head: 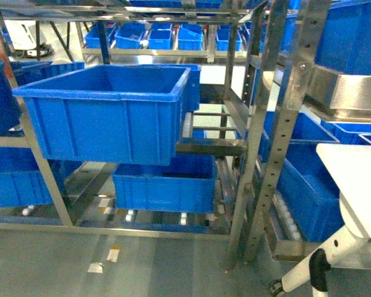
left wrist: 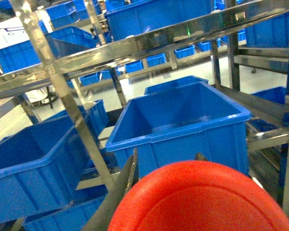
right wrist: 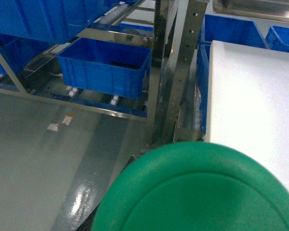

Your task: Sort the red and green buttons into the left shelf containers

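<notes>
Neither was sorted yet: the left gripper held the round red mushroom-cap button with the deep bright-blue plastic bin at 12 o'clock, while the right gripper carried the round green mushroom-cap button.

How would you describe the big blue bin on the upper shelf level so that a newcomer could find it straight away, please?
Start at the steel shelf rack that fills the head view and look to its left bay. On the upper level sits the large blue bin, open-topped with a thick rim. It juts forward, nearer than the lower bin below it, and dwarfs the small blue trays in the background.
</notes>
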Controlling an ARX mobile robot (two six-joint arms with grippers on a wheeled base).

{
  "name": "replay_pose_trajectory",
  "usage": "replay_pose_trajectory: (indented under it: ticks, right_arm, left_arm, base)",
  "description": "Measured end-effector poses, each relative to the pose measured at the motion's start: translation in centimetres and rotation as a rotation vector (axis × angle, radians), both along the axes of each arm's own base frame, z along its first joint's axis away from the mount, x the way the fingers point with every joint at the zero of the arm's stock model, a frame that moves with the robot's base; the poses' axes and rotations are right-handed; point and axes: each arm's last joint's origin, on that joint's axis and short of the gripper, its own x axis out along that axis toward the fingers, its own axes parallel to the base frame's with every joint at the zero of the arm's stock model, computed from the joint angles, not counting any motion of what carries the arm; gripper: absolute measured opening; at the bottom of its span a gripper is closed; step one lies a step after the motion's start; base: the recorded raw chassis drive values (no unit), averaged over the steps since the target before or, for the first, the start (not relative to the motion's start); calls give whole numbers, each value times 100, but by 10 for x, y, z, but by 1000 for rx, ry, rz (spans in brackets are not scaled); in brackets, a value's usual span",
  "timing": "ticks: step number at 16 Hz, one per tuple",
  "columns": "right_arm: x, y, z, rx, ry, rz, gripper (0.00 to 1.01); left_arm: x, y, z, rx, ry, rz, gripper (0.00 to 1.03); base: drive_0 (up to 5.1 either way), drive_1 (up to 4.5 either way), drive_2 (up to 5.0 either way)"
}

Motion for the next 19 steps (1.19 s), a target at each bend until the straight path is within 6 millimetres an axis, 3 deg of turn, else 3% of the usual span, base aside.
replay_pose_trajectory:
  ticks: [19]
  right_arm:
    - [0, 0, 0, 0, 2, 1, 27]
  left_arm:
    - [0, 0, 0, 0, -2, 3, 26]
  base:
    - [-495, 246, 246]
